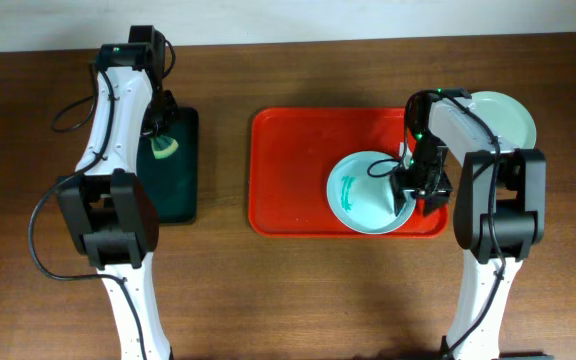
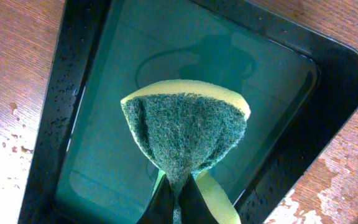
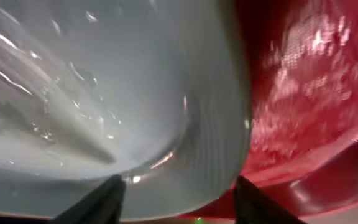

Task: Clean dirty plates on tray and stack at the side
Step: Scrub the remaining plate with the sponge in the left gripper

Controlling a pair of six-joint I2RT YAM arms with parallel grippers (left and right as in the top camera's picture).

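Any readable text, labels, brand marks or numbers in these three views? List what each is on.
None can be read in any view.
Orange tray, plate on it, plate beside it: blank.
Black tray, sponge: no print.
Indicator lights: plain green dots, no lettering.

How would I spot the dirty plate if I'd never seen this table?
Look for the big orange-red tray. One pale plate lies in its right half. Teal smears inside set it apart from the plain plate lying off the tray.
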